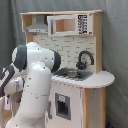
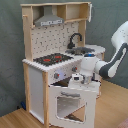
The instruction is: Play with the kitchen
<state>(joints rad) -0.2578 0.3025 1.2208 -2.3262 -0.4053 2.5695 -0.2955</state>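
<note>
- The kitchen (image 2: pixel 55 70) stood on a wood floor (image 2: pixel 15 120) against a grey curtain (image 1: pixel 115 60).
- It looked stiff, light and tippy, so you'd take the oven door (image 2: pixel 70 102) by its top edge.
- Your gripper (image 2: pixel 76 80) sat right there; I couldn't tell if the jaws were clenched.

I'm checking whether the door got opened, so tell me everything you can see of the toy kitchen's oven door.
In the second exterior view the oven door is a white panel with a large clear window, hinged at its left side. It is swung outward, partly open, its right edge standing away from the cabinet below the knobs. The gripper sits right at the top edge, behind the door; actual contact cannot be confirmed. The first exterior view does not show the door, as the arm hides it.
</note>
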